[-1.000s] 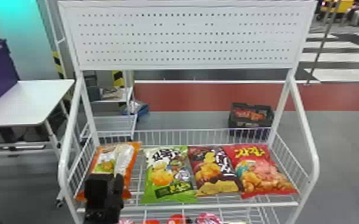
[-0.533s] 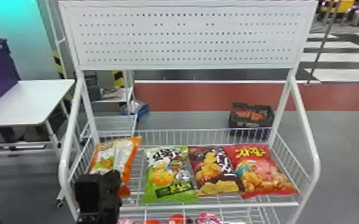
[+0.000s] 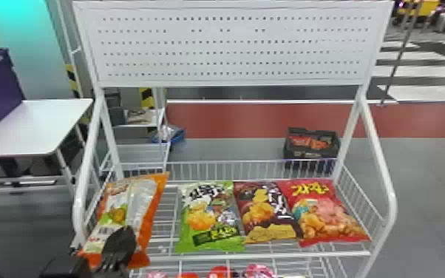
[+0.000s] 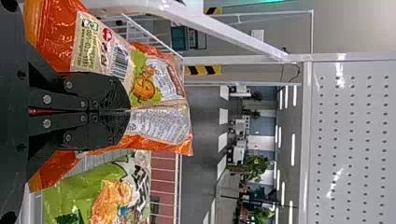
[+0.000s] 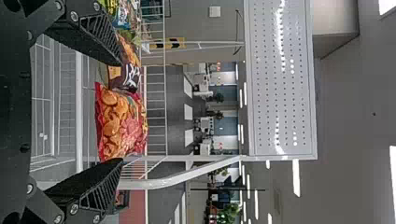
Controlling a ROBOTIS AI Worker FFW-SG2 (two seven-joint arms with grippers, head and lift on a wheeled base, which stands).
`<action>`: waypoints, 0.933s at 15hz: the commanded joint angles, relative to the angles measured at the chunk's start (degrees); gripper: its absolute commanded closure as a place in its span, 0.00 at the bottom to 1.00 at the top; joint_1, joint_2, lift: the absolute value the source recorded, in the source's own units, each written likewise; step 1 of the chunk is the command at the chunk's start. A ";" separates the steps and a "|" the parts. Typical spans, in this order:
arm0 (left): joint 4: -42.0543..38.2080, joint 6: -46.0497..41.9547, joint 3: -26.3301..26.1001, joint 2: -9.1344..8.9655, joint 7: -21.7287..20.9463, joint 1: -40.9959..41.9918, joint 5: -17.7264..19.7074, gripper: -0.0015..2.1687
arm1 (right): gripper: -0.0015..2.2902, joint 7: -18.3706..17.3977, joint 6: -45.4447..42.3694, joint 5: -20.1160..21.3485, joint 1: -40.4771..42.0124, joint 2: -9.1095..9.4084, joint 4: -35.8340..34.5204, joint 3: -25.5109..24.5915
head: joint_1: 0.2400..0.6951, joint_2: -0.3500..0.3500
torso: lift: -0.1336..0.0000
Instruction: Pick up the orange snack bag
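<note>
Orange plastic is bunched between the closed fingers of the left gripper [image 4: 129,110], which has the snack bag [image 3: 122,207] pinched near the middle of its width. The bag is at the left end of the rack's upper shelf [image 3: 269,254], between the left side tube [image 3: 78,207] and the green bag [image 3: 210,218]. Most of its printed length extends ahead of the fingertips, its long axis running roughly the way they point, the far end leaning toward the robot's right. Whether its underside touches the wires cannot be told.

The left gripper is plainly the nearer one, coming in low at the front with its two fingers side by side. The right gripper [image 5: 122,112] is before the red bag [image 5: 119,123], fingers spread and holding nothing. The coming move probably calls for a rise straight up, then back, since a sideways pull could catch the tube or nudge the green bag.
</note>
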 commanded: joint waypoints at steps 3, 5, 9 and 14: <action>-3.30 -12.68 0.64 2.05 -0.05 10.42 -0.57 0.58 | 0.07 0.00 0.00 -0.08 -0.46 0.00 0.54 0.20 | 0.57 0.50 | 1.00; -3.65 -16.38 1.08 2.93 -0.31 14.02 -0.57 0.58 | 0.07 0.00 0.00 -0.26 -0.55 0.00 0.80 0.20 | 0.57 0.50 | 1.00; -3.03 -25.87 1.08 3.28 -0.84 20.87 -2.51 0.58 | 0.07 0.00 0.00 -0.26 -0.81 0.09 1.06 0.20 | 0.57 0.50 | 1.00; -1.89 -34.31 1.08 3.28 -0.57 25.53 -4.62 0.58 | 0.07 0.00 0.00 -0.17 -0.90 0.09 1.15 0.38 | 0.57 0.50 | 1.00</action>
